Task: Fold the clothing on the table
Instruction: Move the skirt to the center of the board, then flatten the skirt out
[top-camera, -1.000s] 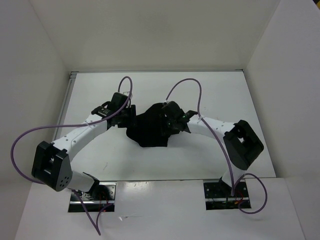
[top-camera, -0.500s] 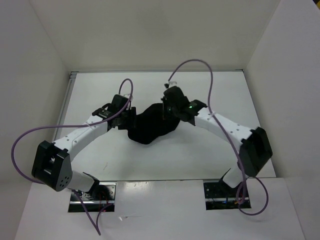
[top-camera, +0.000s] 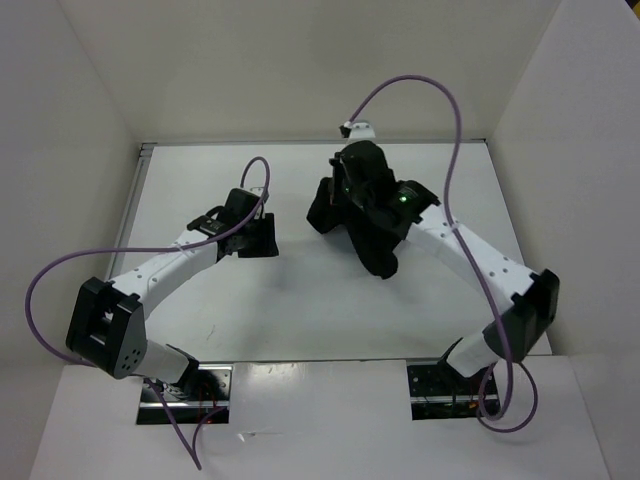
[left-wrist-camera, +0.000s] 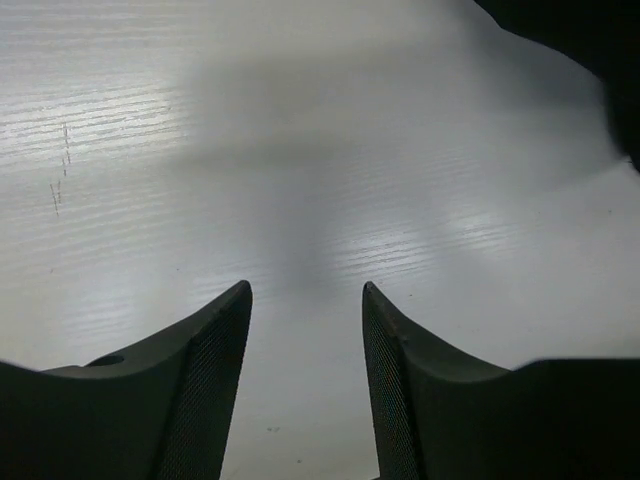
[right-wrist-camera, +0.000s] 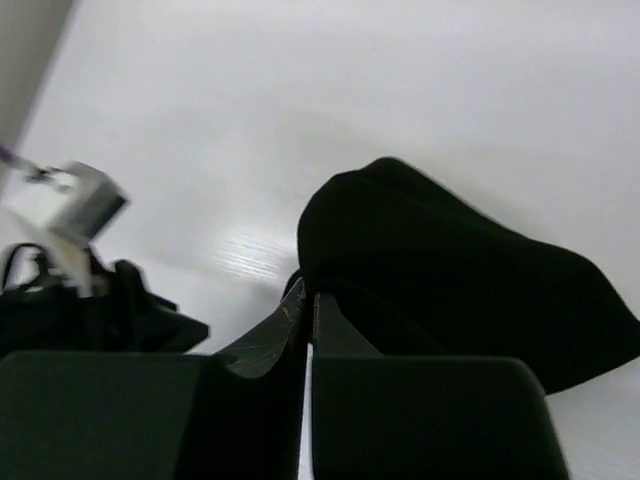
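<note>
Your R gripper (right-wrist-camera: 305, 305) is clamped tight on the clothing (right-wrist-camera: 450, 270). In the wrist view the two fingers meet w/ no gap and a fold of black fabric is pinched at the tips. The rest sags off to the right as one bunched lump. From above, your R arm (top-camera: 470, 255) is stretched long: elbow out near the right wall, forearm running diag. up-left, wrist ending over the back-middle part of the table (top-camera: 300, 310), w/ the cloth hanging below it. Can't tell whether the lowest bit touches the surface. A purple cable (top-camera: 420, 85) arcs high over that arm.

Your L gripper (left-wrist-camera: 305, 290) stands open, nothing btwn the fingers, only bare tabletop below. Something black sits in the top-right corner of its wrist view; garment or gripper, can't tell. Your L arm (top-camera: 165, 265) is bent: elbow low near the left wall, forearm angled up-right, gripper approx. left of centre. The L gripper and the cloth are apart, w/ white surface btwn them.
</note>
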